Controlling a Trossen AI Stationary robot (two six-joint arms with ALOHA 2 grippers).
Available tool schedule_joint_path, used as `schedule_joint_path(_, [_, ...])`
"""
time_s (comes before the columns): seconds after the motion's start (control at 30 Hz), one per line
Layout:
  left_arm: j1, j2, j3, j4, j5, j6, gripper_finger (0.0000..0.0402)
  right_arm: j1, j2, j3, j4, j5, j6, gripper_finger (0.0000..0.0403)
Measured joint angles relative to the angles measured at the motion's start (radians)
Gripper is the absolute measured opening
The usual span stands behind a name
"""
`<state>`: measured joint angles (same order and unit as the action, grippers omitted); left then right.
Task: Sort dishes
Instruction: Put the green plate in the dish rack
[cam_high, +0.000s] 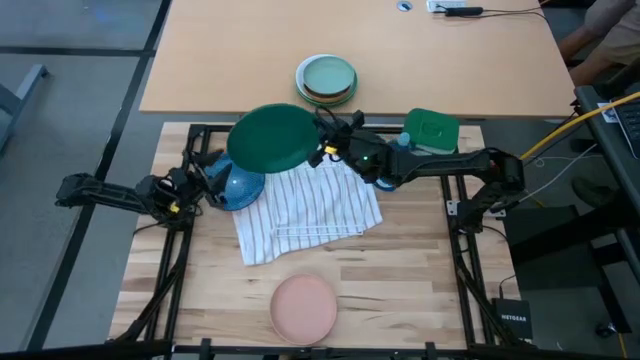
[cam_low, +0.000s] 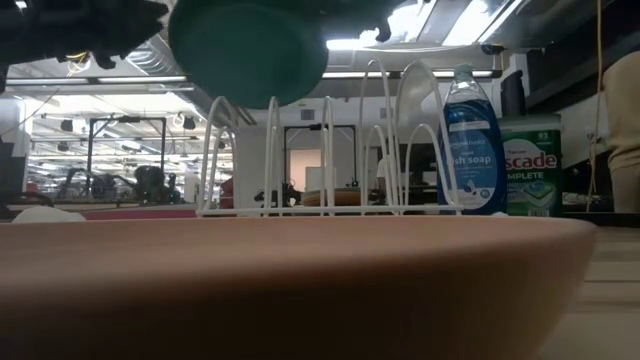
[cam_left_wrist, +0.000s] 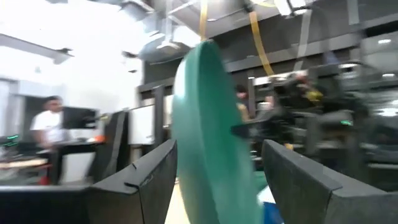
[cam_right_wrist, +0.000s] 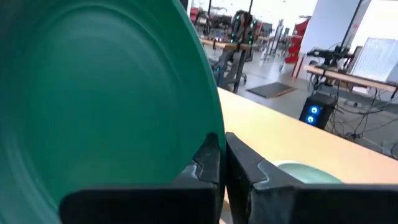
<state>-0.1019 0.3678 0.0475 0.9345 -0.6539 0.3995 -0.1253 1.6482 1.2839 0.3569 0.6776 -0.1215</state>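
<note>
The large dark green plate (cam_high: 270, 138) is lifted above the white wire rack (cam_low: 330, 150), which stands on a striped towel (cam_high: 310, 210). The plate also shows in the low view (cam_low: 248, 48). My right gripper (cam_high: 322, 152) is shut on the plate's right rim. My left gripper (cam_high: 197, 182) is part open high above the glossy blue bowl (cam_high: 238, 186). The green plate (cam_left_wrist: 205, 130) shows edge-on beyond its fingers. The salmon-pink plate (cam_high: 304, 307) lies flat near the table's front edge. The magenta plate is hidden. My right gripper pinches the green plate's rim (cam_right_wrist: 210, 138) between its two fingers, on the side toward the table's right. The fingers come roughly level from the right. The plate is lifted clear, tilted, above the rack. My left gripper does not touch the blue bowl.
Stacked pale mint-green plates (cam_high: 326, 80) sit on the far tan table. A blue soap bottle (cam_low: 470, 140) and a green box (cam_high: 432, 130) stand at the rack's right end. The salmon plate (cam_low: 300, 280) fills the low view's foreground. A person (cam_left_wrist: 46, 134) stands in the room.
</note>
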Motion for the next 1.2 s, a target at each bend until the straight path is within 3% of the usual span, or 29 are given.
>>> schedule_joint_path(0.3, [0.093,0.004,0.000,-0.005,-0.046,0.017,0.0225,0.000,0.034,0.000,0.071,-0.015,-0.015,0.0007])
schedule_joint_path(0.8, [0.243,0.077,0.000,-0.011,-0.041,-0.155,0.0221,0.000,0.034,0.000,0.088,-0.184,0.020,0.0007])
schedule_joint_path(0.97, [0.257,0.082,0.000,-0.011,-0.040,-0.172,0.0167,0.000,0.034,0.000,0.087,-0.223,0.022,0.0007])
schedule_joint_path(1.2, [0.257,0.082,0.000,-0.010,-0.039,-0.171,0.0051,0.001,0.034,0.000,0.083,-0.250,0.023,0.0021])
